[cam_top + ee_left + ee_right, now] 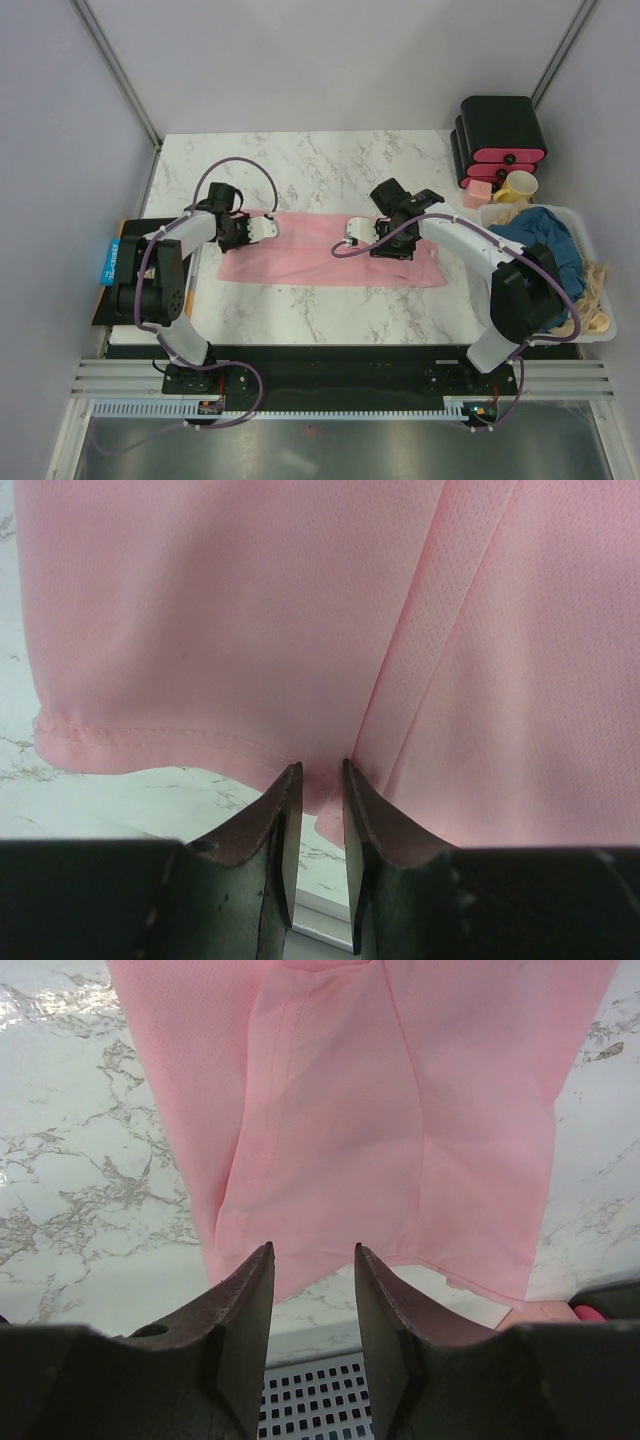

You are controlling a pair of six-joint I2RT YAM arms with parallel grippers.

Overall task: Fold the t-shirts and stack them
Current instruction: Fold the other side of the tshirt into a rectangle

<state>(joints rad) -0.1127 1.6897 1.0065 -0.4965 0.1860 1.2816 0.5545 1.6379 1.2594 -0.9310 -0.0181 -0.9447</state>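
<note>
Currently the left gripper [262, 228] is about to pinch the hem of the pink t-shirt [320, 255], which lies on the marble table [300, 170]; the right gripper [356, 232] hovers above its edge, jaws half apart, empty; a loose side could slip and skew the fold.

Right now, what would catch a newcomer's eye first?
A pink t-shirt lies as a long band across the marble table, the left claw at its left end and the right claw over it. A teal t-shirt sits bunched in the white basket at the right.
</note>
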